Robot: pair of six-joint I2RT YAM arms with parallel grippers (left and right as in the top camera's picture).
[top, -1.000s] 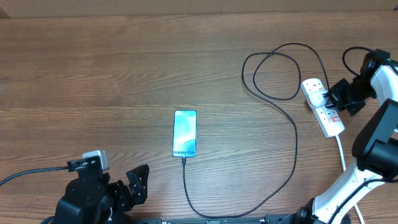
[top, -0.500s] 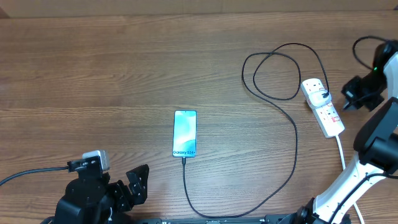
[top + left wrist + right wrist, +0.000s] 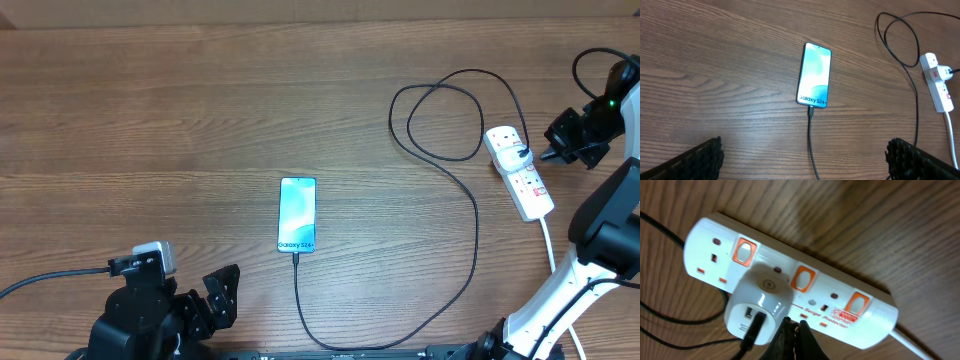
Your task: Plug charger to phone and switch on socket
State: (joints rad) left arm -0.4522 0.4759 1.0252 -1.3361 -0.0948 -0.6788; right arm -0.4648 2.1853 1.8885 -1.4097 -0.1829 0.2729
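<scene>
The phone (image 3: pixel 298 214) lies flat mid-table with its screen lit; it also shows in the left wrist view (image 3: pixel 815 75). The charger (image 3: pixel 474 235), a thin black cable, runs from the phone's near short edge, where its plug tip (image 3: pixel 811 111) sits in the port, round in loops to a white adapter (image 3: pixel 759 305) in the socket (image 3: pixel 520 172). The socket (image 3: pixel 775 255) has three orange-red switches. My right gripper (image 3: pixel 795 329) is shut and empty, its tips close above the socket's edge beside the adapter. My left gripper (image 3: pixel 802 160) is open and empty, near the front edge, short of the phone.
The socket's white cord (image 3: pixel 549 245) runs toward the front beside the right arm's base. The charger's loops (image 3: pixel 440 120) lie left of the socket. The table is bare brown wood (image 3: pixel 150 120).
My right gripper has drawn back to the right off the socket, then edged slightly back toward it. The left arm, phone and cable have not moved.
</scene>
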